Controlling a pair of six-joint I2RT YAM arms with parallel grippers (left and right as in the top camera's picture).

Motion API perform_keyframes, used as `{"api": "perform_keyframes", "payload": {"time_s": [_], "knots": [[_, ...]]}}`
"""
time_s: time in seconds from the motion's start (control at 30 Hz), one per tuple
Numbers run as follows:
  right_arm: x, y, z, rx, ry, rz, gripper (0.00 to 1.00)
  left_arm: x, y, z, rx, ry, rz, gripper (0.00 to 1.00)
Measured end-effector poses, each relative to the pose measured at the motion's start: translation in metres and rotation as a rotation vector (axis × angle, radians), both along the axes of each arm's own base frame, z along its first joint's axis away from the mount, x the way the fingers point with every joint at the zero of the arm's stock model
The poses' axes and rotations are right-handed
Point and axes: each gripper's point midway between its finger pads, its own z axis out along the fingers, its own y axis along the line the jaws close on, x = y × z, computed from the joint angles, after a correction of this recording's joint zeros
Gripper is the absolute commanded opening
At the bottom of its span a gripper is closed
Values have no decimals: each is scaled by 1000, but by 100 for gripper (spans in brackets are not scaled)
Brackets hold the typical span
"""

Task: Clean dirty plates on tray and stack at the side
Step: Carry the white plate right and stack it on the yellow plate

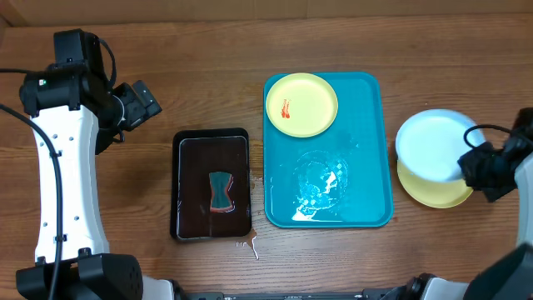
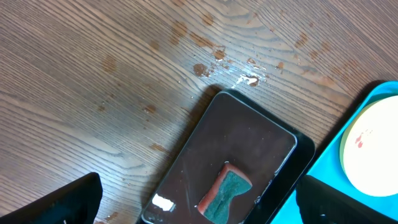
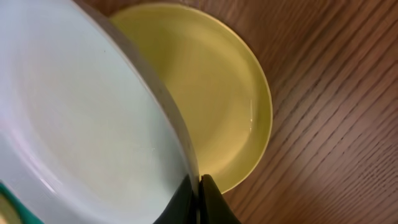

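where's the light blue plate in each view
overhead: far right, off the tray, light blue plate held by the right end effector
left wrist: not in it
right wrist: light blue plate fills the left half
shared landmark: yellow plate beneath it, overhead and right wrist

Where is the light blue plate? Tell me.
The light blue plate is far right in the overhead view, just right of the turquoise tray, over a yellow plate, its rim pinched in the right claw.

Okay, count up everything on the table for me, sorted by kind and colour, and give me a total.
Pale yellow plates: 2
Light blue plate: 1
Turquoise tray: 1
Black tray: 1
Sponge: 1
Total: 6
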Motion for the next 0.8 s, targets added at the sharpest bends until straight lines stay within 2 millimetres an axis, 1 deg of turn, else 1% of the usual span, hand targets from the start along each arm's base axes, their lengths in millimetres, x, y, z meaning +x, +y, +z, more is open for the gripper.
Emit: {"api": "perform_keyframes", "payload": {"time_s": [0.03,0.1,0.23,0.33,0.47,0.5,0.53,0.57,0.6,0.67,0.7,0.77,0.8], "knots": [[0,-1,5,-12,-14,-1,4,0,0,0,0,0,0,100],[0,-3,9,-28,-22,-4,4,0,0,0,0,0,0,100],[-4,-5,4,-40,-1,-12,4,0,0,0,0,0,0,100],[-10,-8,-10,-59,22,-41,4,0,0,0,0,0,0,100],[-24,-3,-38,-37,94,-55,4,0,0,0,0,0,0,100],[-29,-1,-45,-25,117,-58,6,0,0,0,0,0,0,100],[-32,1,-49,-19,129,-58,22,0,0,0,0,0,0,100],[-34,2,-51,-10,142,-63,31,0,0,0,0,0,0,100],[-35,3,-52,-6,146,-63,37,0,0,0,0,0,0,100],[-37,7,-51,17,152,-57,44,0,0,0,0,0,0,100],[-37,10,-49,28,158,-45,45,0,0,0,0,0,0,100],[-36,15,-39,41,163,-14,48,0,0,0,0,0,0,100],[-31,17,-33,37,153,5,48,0,0,0,0,0,0,100]]}}
